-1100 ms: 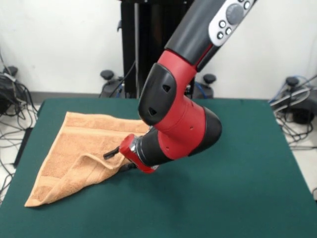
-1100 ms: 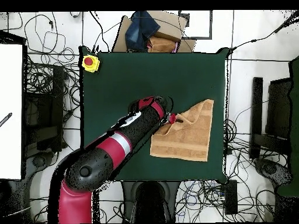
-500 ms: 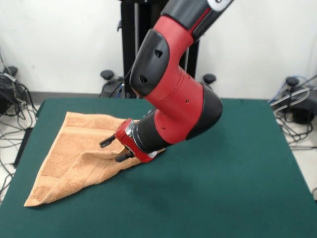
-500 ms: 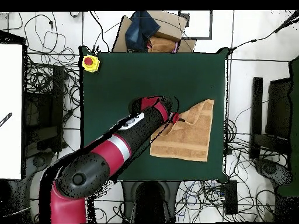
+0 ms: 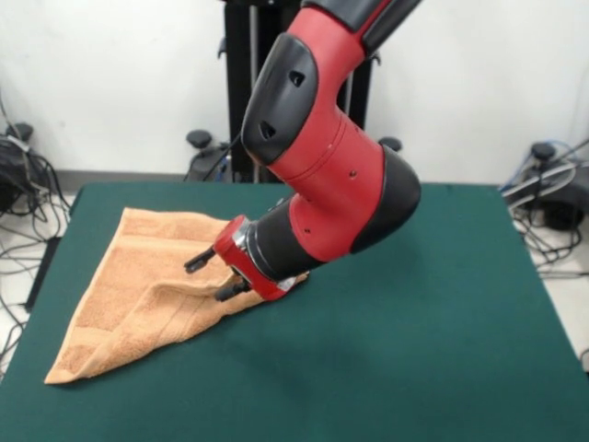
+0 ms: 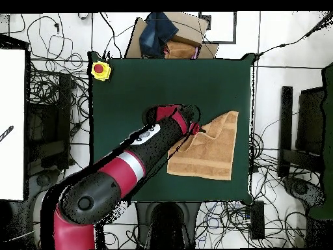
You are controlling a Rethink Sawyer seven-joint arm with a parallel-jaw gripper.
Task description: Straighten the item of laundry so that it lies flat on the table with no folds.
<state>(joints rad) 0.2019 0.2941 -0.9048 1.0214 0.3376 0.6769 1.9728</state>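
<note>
The item of laundry, a peach-orange towel, lies on the left part of the green table. A crease runs across it near the gripper, and its edge there looks turned in. My gripper hovers just over the towel's right edge, open, with its two black fingers apart and nothing between them. In the overhead view the towel lies near the table's right edge, and the gripper is at its upper left corner. The arm hides part of the towel in both views.
A yellow box with a red button sits on the table's upper left corner. A cardboard box with dark cloth stands beyond the top edge. Cables cover the floor around the table.
One second ago the gripper was open at a raised fold of the towel. It has moved up, still open, and the fold is still there in the towel. The arm's elbow has swung up a little.
</note>
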